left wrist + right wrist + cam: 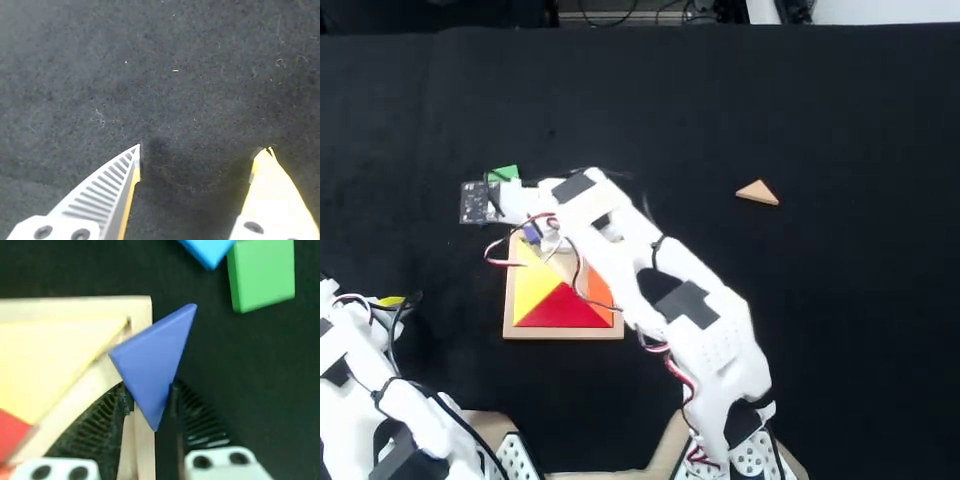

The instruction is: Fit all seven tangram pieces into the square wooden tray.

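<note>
The square wooden tray holds a yellow triangle, a red triangle and an orange piece. My right gripper is shut on a small blue triangle, which hangs over the tray's far corner rim, beside the yellow triangle. Beyond the tray lie a green square and a light blue piece. A tan triangle lies alone at the right. My left gripper stands open over bare black cloth, left of the tray.
The whole table is covered with black cloth. The right arm's white body stretches over the tray's right side and hides part of it. A small dark circuit-like board near the green square is part of the right arm's hand.
</note>
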Controlling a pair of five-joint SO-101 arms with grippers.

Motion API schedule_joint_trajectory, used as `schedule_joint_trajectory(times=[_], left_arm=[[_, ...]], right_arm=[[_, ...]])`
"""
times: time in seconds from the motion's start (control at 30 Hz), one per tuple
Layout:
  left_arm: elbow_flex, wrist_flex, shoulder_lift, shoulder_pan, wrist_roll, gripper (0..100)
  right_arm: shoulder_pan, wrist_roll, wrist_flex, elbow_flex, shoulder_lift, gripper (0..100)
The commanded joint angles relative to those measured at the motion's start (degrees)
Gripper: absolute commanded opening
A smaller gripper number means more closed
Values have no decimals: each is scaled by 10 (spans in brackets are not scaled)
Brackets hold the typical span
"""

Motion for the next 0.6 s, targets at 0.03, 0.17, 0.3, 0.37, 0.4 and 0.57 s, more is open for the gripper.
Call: schedule_joint_trajectory(times=[0.03,0.17,0.3,0.37,0.4,0.57], left_arm=[[-8,-7,-8,7,6,340],[-8,-7,-8,7,6,340],[-8,-7,-8,7,6,340],[-8,-7,-8,7,6,340],[-8,-7,-8,7,6,340],[-8,-7,-8,7,6,340]], right_arm=[[11,5,47,-22,-68,11],[12,4,44,-22,-61,11],[34,4,42,-26,-54,11],[55,4,43,-21,-62,11],[68,5,47,-19,-64,11],[103,4,60,-16,-78,16]])
